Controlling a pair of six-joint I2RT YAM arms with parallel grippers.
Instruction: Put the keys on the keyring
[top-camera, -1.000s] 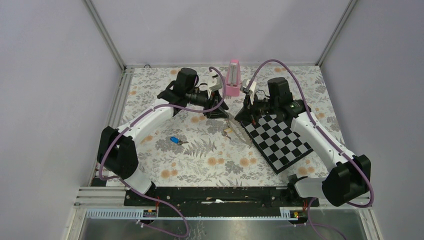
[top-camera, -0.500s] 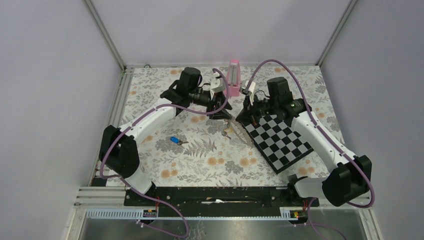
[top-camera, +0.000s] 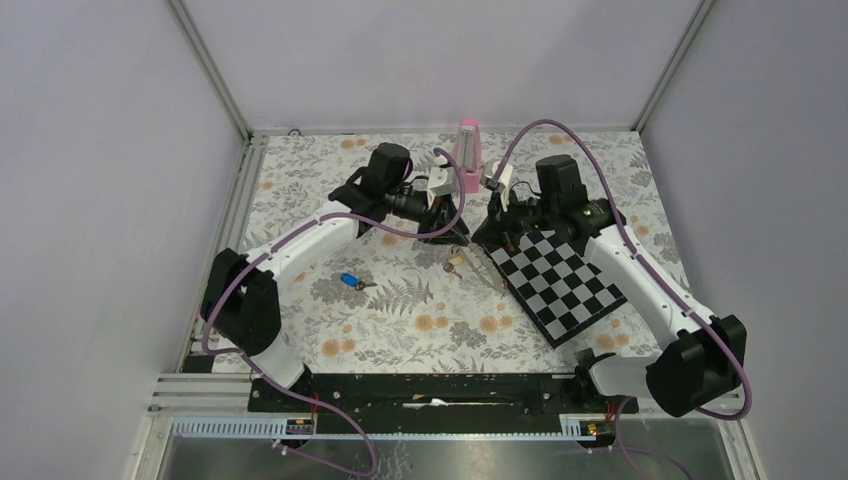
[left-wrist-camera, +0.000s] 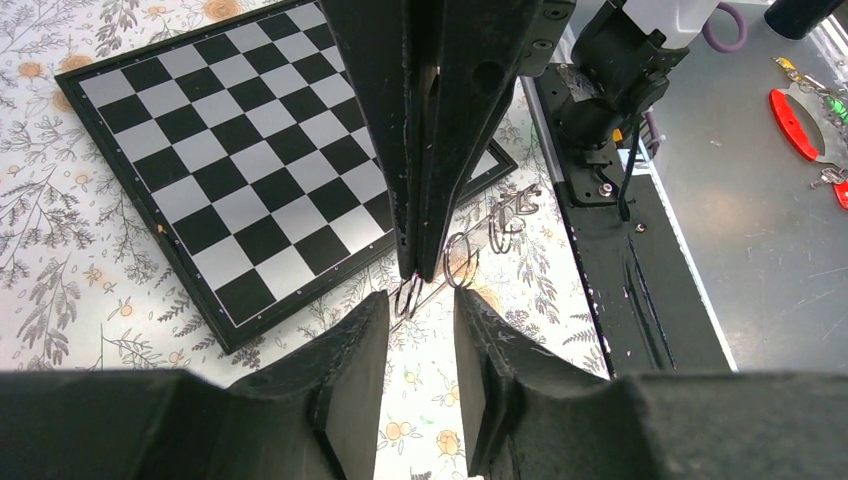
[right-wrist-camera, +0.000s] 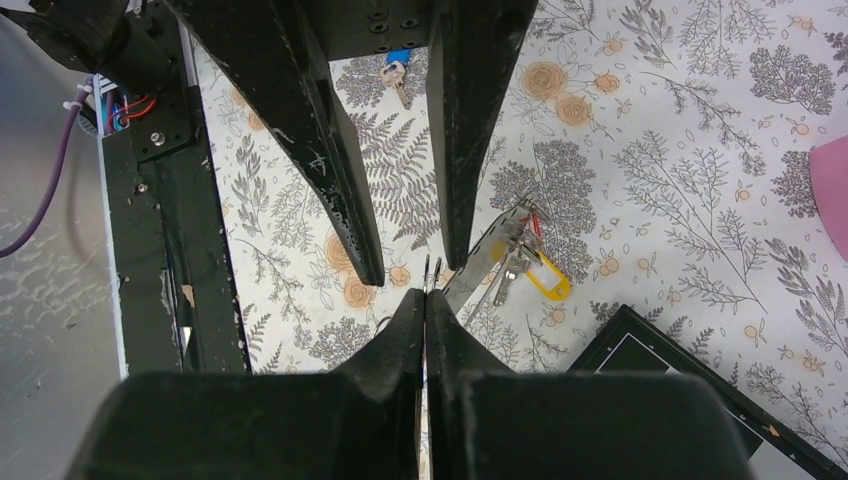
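1. I see the right jaws clenched. In the right wrist view their 2 black fingertips (right-wrist-camera: 405, 330) meet with no gap, and a thin silver wire ring of the keyring (right-wrist-camera: 478, 266) sticks out edge-on from the tips.
2. The left jaws are released. In the left wrist view their 2 black fingertips (left-wrist-camera: 365, 335) stand apart, 1 on each side of the right jaws' closed tips, and I see nothing pinched between them.
3. From the top, both sets of jaws meet nose to nose over the floral-patterned surface (top-camera: 400, 320), just in front of the pink metronome-shaped block (top-camera: 466, 150).
4. The keyring's grey flat strap runs away from the right tips, with a small red piece at its far end.
5. The small key with a yellow plastic head (right-wrist-camera: 548, 285) lies touching the metal cluster at that end. I cannot tell whether it is threaded on.
6. In the left wrist view, 2 more small silver rings (left-wrist-camera: 460, 257) show just beside the clenched tips, near the corner of the black-and-white chessboard (top-camera: 565, 280).
7. The small key with a blue plastic head (top-camera: 349, 280) lies alone on the surface, well apart from the keyring, on the left arm's side.
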